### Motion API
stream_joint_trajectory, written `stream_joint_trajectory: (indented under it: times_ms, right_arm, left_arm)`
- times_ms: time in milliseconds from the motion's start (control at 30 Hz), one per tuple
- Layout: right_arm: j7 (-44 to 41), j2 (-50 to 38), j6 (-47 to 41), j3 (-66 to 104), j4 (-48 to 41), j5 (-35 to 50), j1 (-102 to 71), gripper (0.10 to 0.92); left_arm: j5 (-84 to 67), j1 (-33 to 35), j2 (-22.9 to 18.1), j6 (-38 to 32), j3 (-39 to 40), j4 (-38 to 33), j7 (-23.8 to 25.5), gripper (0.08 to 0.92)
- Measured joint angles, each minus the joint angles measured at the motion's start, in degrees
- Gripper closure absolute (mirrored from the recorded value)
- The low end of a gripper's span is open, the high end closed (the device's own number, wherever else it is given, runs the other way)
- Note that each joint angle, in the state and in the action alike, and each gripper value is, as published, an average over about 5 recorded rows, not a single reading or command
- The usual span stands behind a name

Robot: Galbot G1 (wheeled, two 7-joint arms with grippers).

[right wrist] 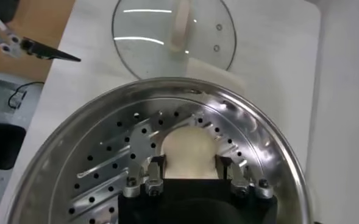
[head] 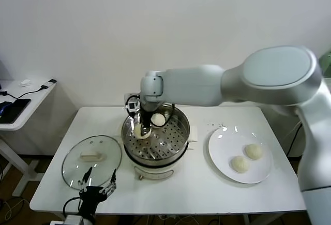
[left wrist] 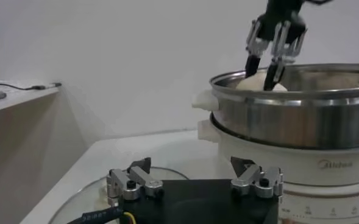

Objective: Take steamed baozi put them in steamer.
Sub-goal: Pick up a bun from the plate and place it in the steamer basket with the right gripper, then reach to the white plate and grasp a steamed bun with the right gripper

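The steamer (head: pixel 178 139) stands mid-table, a shiny steel pot with a perforated tray (right wrist: pixel 106 158) on a white base (left wrist: pixel 301 115). My right gripper (head: pixel 143 128) reaches down inside its left side and is shut on a pale baozi (right wrist: pixel 189 152), one finger on each side of it. A second baozi (head: pixel 158 118) lies on the tray towards the back. Two more baozi (head: pixel 253 151) (head: pixel 239 164) sit on the white plate (head: pixel 222 155) at the right. My left gripper (head: pixel 97 188) hangs open and empty at the table's front left, beside the lid.
The glass lid (head: pixel 92 160) with its white handle lies flat to the left of the steamer. A side table (head: pixel 20 106) with cables and a dark device stands at the far left. The right arm spans over the table's back.
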Motion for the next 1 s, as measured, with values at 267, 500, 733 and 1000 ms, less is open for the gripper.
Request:
stream_joint_trajectory:
  times_ms: [267,500,733,1000]
  right_arm:
    - [0.02,0.54,1.05,1.04,-1.47,-0.62,-1.72,0.291]
    - [-2.66,-2.13,3.19,1.13,0.01,-2.41,0.29,0.205]
    - [-7.51,-10.38,6.11,-0.17,5.52,-4.18,6.59,0.202]
    - [-13.44,-26.02,9.61,-6.19,14.02,-8.27,16.86,0.203]
  left_arm:
    - [0.00,-0.20,-0.10,0.18,0.08,0.01,0.07,0.177]
    - [0.02,-0.12,-0.11,0.38,0.32,-0.29,0.15,0.177]
    - [0.11,-0.01,-0.14,0.42,0.45,-0.46,0.20,0.177]
    - [0.13,-0.60,0.01,0.49,0.20,0.23,0.20,0.177]
